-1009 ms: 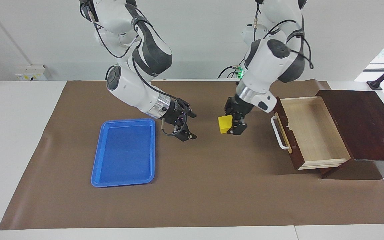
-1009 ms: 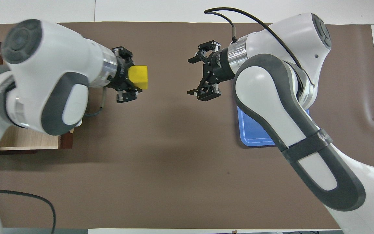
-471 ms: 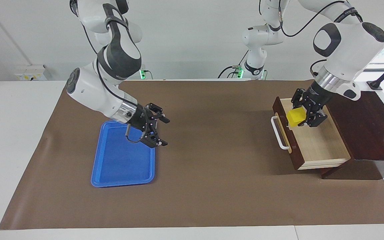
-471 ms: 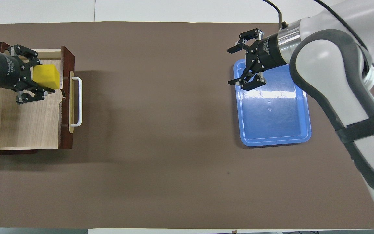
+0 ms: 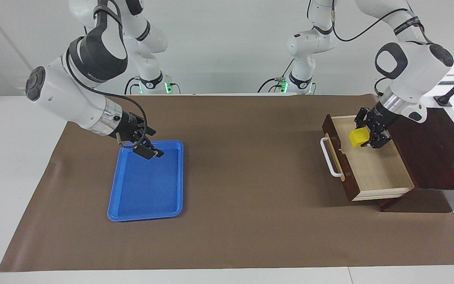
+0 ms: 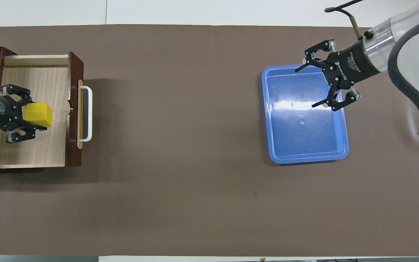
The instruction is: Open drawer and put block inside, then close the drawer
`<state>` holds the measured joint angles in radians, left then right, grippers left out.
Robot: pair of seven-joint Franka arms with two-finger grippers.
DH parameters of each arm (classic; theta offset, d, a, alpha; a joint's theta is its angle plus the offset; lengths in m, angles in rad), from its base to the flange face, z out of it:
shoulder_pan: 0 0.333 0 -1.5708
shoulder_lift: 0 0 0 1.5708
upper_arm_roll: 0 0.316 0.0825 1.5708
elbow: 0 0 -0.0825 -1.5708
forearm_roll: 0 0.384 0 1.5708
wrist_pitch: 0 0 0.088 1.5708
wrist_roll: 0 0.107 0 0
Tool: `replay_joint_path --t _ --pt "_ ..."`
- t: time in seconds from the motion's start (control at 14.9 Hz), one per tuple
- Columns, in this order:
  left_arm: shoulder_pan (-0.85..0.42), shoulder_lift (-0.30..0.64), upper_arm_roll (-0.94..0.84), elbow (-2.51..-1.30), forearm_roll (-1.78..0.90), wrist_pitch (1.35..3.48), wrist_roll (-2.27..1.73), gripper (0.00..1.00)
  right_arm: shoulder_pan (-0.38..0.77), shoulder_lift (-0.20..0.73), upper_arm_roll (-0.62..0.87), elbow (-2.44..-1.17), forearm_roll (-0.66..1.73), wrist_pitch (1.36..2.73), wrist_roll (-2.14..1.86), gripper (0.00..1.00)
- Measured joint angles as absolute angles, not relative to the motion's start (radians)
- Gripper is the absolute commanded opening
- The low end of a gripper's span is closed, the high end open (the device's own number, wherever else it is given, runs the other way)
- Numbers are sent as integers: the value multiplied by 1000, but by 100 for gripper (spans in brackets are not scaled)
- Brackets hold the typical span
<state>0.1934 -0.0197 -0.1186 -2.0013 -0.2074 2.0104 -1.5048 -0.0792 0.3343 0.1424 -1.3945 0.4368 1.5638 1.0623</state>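
- Over the pulled-out drawer (image 5: 373, 169), at the left arm's end of the table, the left gripper (image 5: 369, 138) hangs with its fingers clamped on the block (image 5: 359, 137).
- Small and bright yellow, the block sits between the two fingertips, above the pale wood floor of the drawer; whether it touches that floor cannot be told.
- Seen from overhead, the left gripper (image 6: 26, 118) and the block (image 6: 38, 114) lie inside the drawer's (image 6: 31, 149) outline, about midway along its length, apart from the front panel.
- On that front panel the white handle (image 5: 329, 157) is untouched.
- Toward the right arm's end, the right gripper (image 5: 148, 148) is spread wide and holds nothing; it is over the edge of the blue tray (image 5: 148, 185).
- Overhead, the right gripper's (image 6: 322, 85) fingers (image 6: 320, 104) stand well apart above the tray (image 6: 304, 138).
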Motion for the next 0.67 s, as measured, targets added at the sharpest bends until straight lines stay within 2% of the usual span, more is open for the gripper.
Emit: replay_joint_path --t 0.07,0.13,0.2,0.27,0.47,0.67 --pt "197 -21 -119 -2019 -207 2016 -1504 0 -84 330 143 -1391 397 1536 979 100" --pt "202 -21 -120 -2036 -207 2024 -1504 20 -88 321 142 -1389 357 1509 894 100" --pt "205 -21 -120 -2052 -207 2036 -1504 72 -90 309 142 -1388 315 1484 809 100" --pt "206 -21 -120 -2070 -207 2052 -1504 100 -92 294 138 -1388 271 1461 719 100" --pt "206 -21 -123 -2089 -203 2076 -1504 100 -94 240 107 -1394 170 1427 440 100" --pt "197 -19 -137 -2000 -168 2019 -1504 100 -104 178 86 -1430 99 1422 184 100"
